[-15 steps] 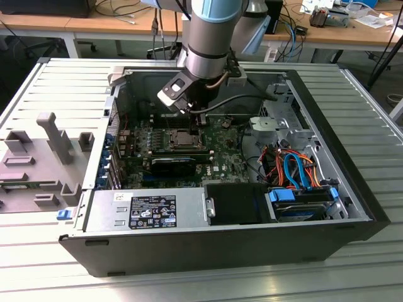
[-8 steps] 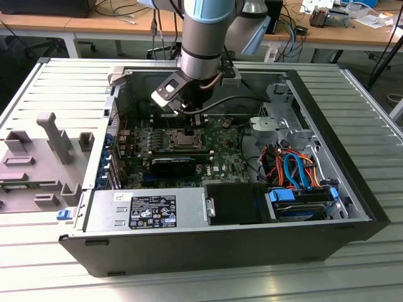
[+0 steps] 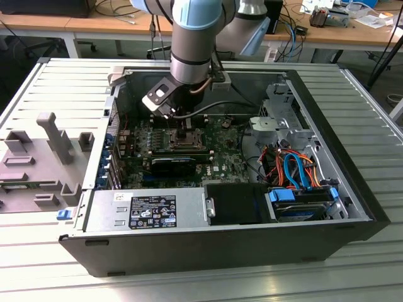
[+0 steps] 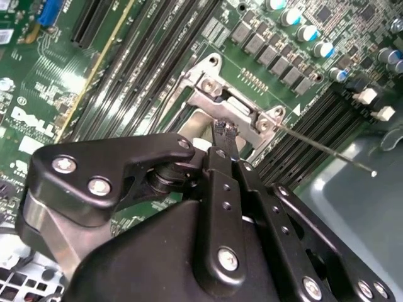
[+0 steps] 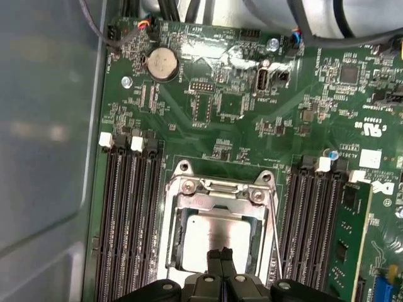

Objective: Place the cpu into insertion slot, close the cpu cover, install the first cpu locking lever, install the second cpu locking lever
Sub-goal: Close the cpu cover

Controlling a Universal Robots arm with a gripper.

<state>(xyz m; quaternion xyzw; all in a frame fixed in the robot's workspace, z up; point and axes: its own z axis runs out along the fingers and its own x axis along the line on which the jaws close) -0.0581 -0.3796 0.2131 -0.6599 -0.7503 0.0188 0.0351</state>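
Observation:
The insertion slot (image 5: pixel 169 242) sits mid-motherboard between banks of long black memory slots. A silvery cpu (image 5: pixel 208 234) lies in it. The cpu cover (image 5: pixel 217 187) lies flat over the cpu, its frame around the chip. My gripper (image 5: pixel 220 253) is shut with nothing between its fingertips, and its tip rests on the cover's edge (image 4: pixel 225 129). In the exterior view the gripper (image 3: pixel 184 129) points straight down at the socket. One thin locking lever (image 4: pixel 327 150) sticks out from the socket corner over the memory slots; in the first wrist view a wire lever (image 5: pixel 276 233) runs along the socket's side.
The motherboard lies in an open black computer case (image 3: pixel 352 189). A labelled silver-grey box (image 3: pixel 151 211) is at the front. A grey drive cage (image 3: pixel 277 119) and orange and blue cables (image 3: pixel 293 167) are at the exterior view's right. A grey fixture (image 3: pixel 44 157) lies at its left.

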